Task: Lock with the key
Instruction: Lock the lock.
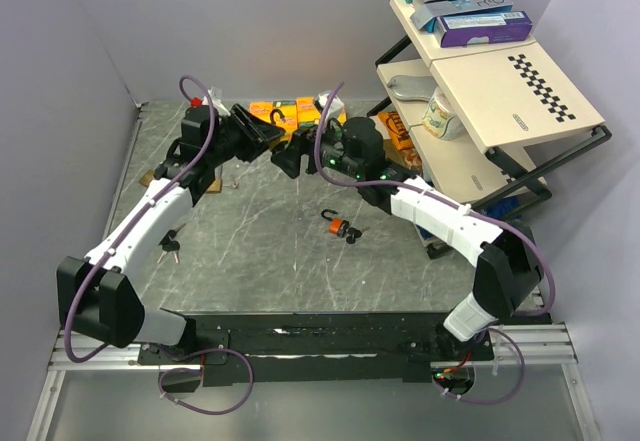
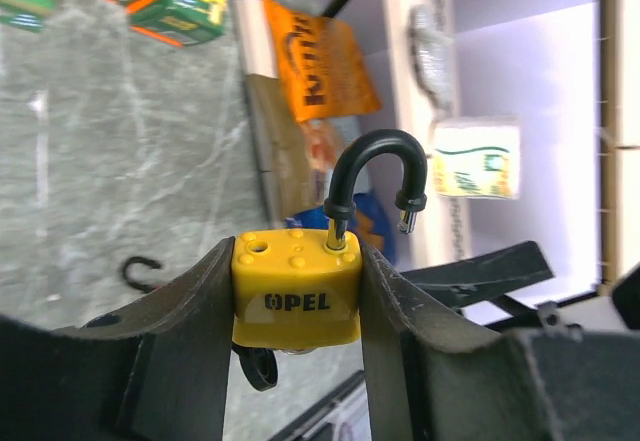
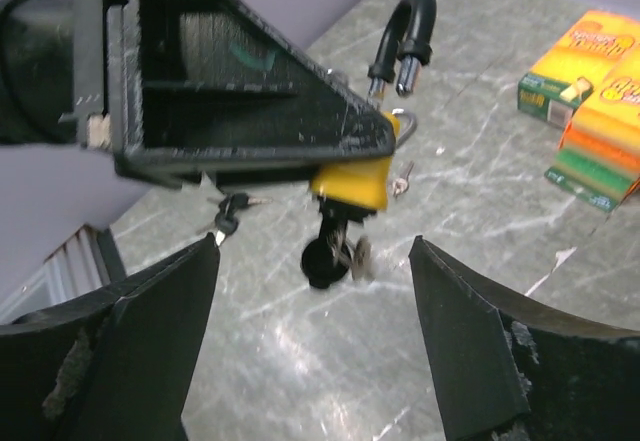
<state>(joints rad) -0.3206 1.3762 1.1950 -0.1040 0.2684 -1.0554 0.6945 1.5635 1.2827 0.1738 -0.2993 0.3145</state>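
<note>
2 arms on this one, maybe halfway done I'd guess. The left gripper [image 2: 296, 253] is clamping the glossy yellow padlock [image 2: 296, 291] by its sides, up in the air over the grey marbled table [image 1: 280, 261]. Its curved black shackle [image 2: 375, 161] is sitting popped out, so it's not locked yet. A key [image 3: 325, 261] with a round black head is sticking out the bottom, and the right gripper [image 3: 313, 245] is facing it, jaws spread wide, gripping nothing.

White-and-black arms [image 1: 150, 216], purple cables [image 1: 196, 79] — black, perhaps scuffed, fingers [image 3: 130, 341]
</note>
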